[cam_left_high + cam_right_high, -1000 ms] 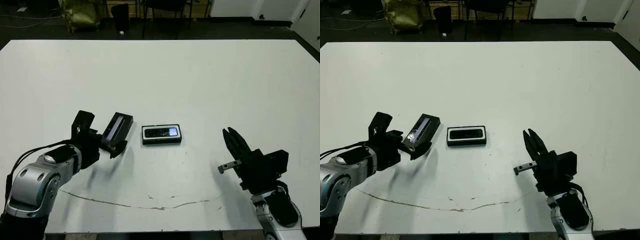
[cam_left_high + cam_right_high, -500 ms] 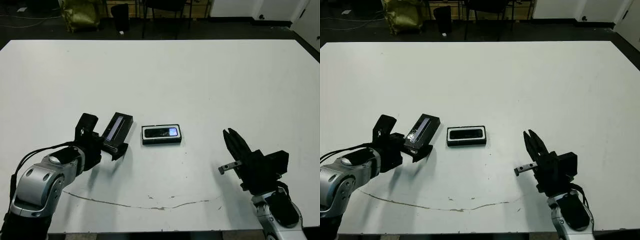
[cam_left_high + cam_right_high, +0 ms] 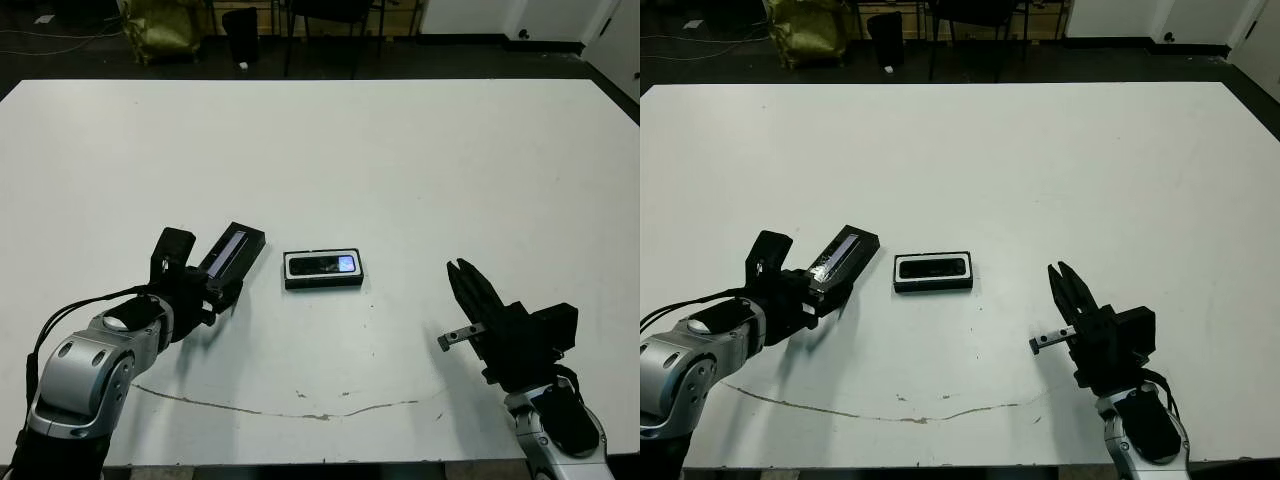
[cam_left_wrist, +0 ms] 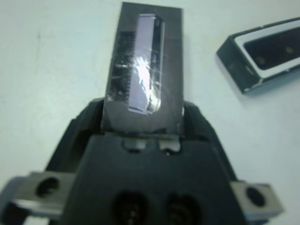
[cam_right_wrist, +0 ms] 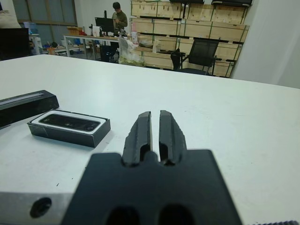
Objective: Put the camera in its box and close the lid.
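Note:
The box [image 3: 322, 281] lies at mid-table, a shallow black tray with a white lining. The camera [image 3: 322, 265], a slim black bar with a bluish glint, lies inside it. Just left of the box, the lid [image 3: 233, 254] is black with a greyish-lilac strip. My left gripper [image 3: 213, 291] is shut on the lid's near end, and the lid slopes away from it. The left wrist view shows the lid [image 4: 143, 89] clamped between the two fingers, with the box [image 4: 234, 70] off to one side. My right gripper [image 3: 457, 266] is shut on nothing, to the right of the box and nearer the front.
A thin brown crack line [image 3: 300, 410] runs across the white table [image 3: 400, 160] near its front edge. Chairs and a yellow-green bag [image 3: 160, 25] stand on the floor beyond the far edge. The right wrist view shows a person [image 5: 117, 14] far back among shelves.
My left arm has crept a little toward the box, and the lid it holds now leans lower toward the table. The right arm, box and camera have not moved.

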Robot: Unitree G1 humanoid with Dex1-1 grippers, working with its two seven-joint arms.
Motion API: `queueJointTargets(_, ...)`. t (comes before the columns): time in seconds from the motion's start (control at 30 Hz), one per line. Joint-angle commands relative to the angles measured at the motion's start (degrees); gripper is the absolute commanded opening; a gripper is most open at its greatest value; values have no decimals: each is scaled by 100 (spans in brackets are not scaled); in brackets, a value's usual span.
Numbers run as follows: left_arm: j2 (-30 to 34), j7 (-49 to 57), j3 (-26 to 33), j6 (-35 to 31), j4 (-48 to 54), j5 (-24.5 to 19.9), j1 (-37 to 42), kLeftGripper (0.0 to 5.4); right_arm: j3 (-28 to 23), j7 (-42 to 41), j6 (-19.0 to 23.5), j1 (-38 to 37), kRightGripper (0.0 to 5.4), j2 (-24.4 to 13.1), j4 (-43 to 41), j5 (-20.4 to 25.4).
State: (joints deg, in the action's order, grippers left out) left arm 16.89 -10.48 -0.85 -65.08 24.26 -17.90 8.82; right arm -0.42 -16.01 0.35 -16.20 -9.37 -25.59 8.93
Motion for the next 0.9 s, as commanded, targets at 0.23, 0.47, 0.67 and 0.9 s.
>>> queueJointTargets(0.23,300,-154,-208,63,48,88,-263,231,0,31,83,-77,0,-18,49,19)
queueJointTargets(0.47,710,-562,10,507,120,43,-251,227,38,67,63,-101,0,20,100,-34)
queueJointTargets(0.67,1282,-1082,478,769,5,-90,306,227,72,62,36,-112,0,56,143,-20)
queueJointTargets(0.9,1847,-1846,659,772,-463,-407,1137,227,108,55,64,-126,0,54,144,-42)
